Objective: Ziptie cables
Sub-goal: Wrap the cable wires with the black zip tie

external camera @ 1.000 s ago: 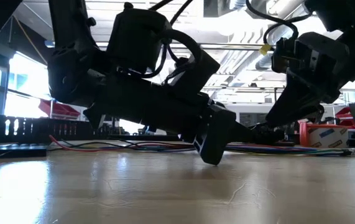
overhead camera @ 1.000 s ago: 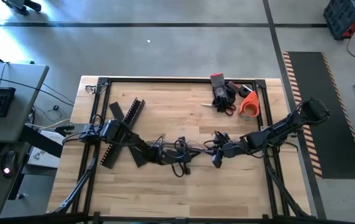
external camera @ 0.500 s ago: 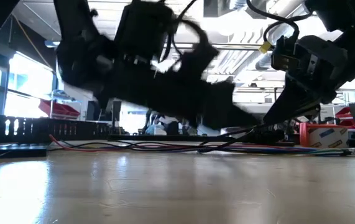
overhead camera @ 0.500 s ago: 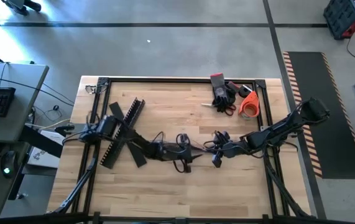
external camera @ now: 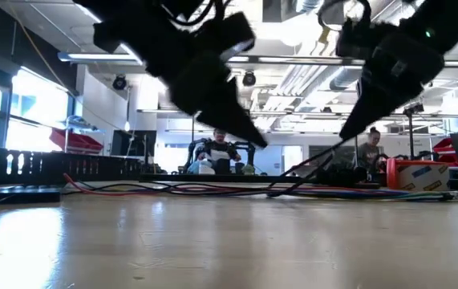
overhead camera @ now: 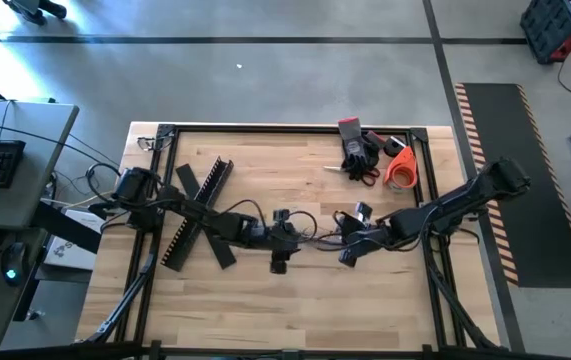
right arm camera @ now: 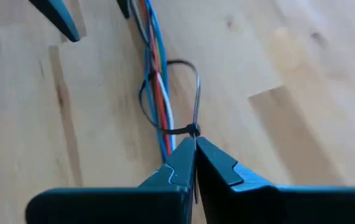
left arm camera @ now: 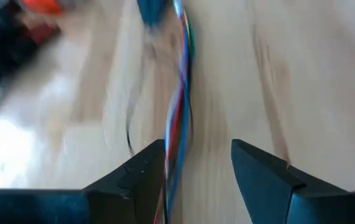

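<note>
The cables (overhead camera: pixel 317 236), a thin bundle of coloured wires, lie along the table's middle (external camera: pixel 172 189). A dark zip tie (right arm camera: pixel 197 87) loops loosely around them (right arm camera: pixel 155 74). My right gripper (right arm camera: pixel 194 142) is shut on the tie, a little above the table (external camera: pixel 347 136), right of centre (overhead camera: pixel 349 250). My left gripper (left arm camera: pixel 196 146) is open and raised clear of the table (external camera: pixel 249 136), just left of the right one (overhead camera: pixel 287 238). The cables (left arm camera: pixel 178 106) run below it, close to one of its fingers. My right gripper pinches the zip tie between its two fingertips, right at the tie's small head (right arm camera: pixel 193 131) where the loop closes. The fingers slant down at it from the table's right. A dark strand (external camera: pixel 305 167) slopes taut from the fingers down to the bundle on the table.
Long black slotted bars (overhead camera: pixel 193 212) lie crossed under my left arm. At the back right are black-handled tools (overhead camera: pixel 360 155) and an orange roll (overhead camera: pixel 400 170). A black frame (overhead camera: pixel 295 128) borders the table. People sit in the room beyond (external camera: pixel 216 152).
My left gripper has opened, let go of the cables, risen off the table and gone a little away from the right gripper. My right gripper has risen a little, drawing the strand below it up at a slant.
</note>
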`<action>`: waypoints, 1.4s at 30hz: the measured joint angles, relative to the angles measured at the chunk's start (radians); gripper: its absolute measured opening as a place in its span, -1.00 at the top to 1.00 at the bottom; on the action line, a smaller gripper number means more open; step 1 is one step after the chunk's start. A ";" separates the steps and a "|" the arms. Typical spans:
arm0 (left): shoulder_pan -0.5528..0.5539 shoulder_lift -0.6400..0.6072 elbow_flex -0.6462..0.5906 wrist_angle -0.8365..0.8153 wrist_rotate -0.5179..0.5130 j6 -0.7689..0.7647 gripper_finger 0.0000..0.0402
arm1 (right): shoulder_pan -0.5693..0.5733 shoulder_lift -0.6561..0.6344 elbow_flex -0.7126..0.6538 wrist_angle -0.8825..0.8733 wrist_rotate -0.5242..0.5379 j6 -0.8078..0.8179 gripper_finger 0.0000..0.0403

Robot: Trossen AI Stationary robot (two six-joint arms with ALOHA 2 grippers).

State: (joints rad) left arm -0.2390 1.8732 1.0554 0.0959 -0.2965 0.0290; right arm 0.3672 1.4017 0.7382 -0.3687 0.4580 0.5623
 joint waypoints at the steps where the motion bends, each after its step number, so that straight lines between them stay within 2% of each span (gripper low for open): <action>1: 0.000 0.000 0.000 -0.033 0.012 0.001 0.15 | 0.000 0.000 0.026 -0.040 0.013 -0.016 1.00; 5: 0.000 0.006 0.000 -0.172 0.017 -0.003 0.15 | 0.000 0.000 0.120 -0.155 0.080 -0.091 1.00; 8: 0.000 0.008 0.000 -0.203 -0.011 -0.005 0.15 | 0.000 0.000 0.168 -0.173 0.114 -0.165 1.00; 14: 0.009 0.014 -0.023 -0.227 -0.053 0.007 0.15 | -0.003 -0.001 0.186 -0.164 0.089 -0.207 1.00; 17: 0.019 0.014 -0.059 -0.224 -0.068 -0.015 0.15 | 0.000 -0.001 0.131 -0.126 0.047 -0.196 1.00; 19: 0.037 0.009 -0.094 -0.193 -0.017 -0.055 0.15 | 0.000 -0.001 0.080 -0.078 0.027 -0.166 1.00; 22: 0.073 0.006 -0.152 -0.132 0.117 -0.139 0.18 | 0.000 -0.001 0.005 -0.008 -0.028 -0.106 1.00; 26: 0.085 0.004 -0.202 -0.058 0.187 -0.232 0.35 | 0.021 -0.001 -0.068 0.044 -0.161 -0.045 0.98; 30: 0.067 0.006 -0.205 -0.048 0.197 -0.324 0.59 | 0.042 -0.001 -0.127 0.047 -0.275 0.048 0.85; 34: 0.027 0.010 -0.209 -0.022 0.140 -0.445 0.78 | 0.047 -0.001 -0.212 0.128 -0.384 0.055 0.69; 38: -0.003 0.012 -0.209 -0.016 0.115 -0.502 0.90 | 0.034 -0.004 -0.282 0.192 -0.340 0.042 0.68; 42: -0.028 0.009 -0.209 -0.011 0.136 -0.566 0.94 | -0.014 -0.004 -0.298 0.189 -0.240 -0.030 0.74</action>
State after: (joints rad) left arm -0.2674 1.8823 0.8459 0.0853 -0.1608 -0.5373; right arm 0.3533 1.3978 0.4401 -0.1799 0.2184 0.5327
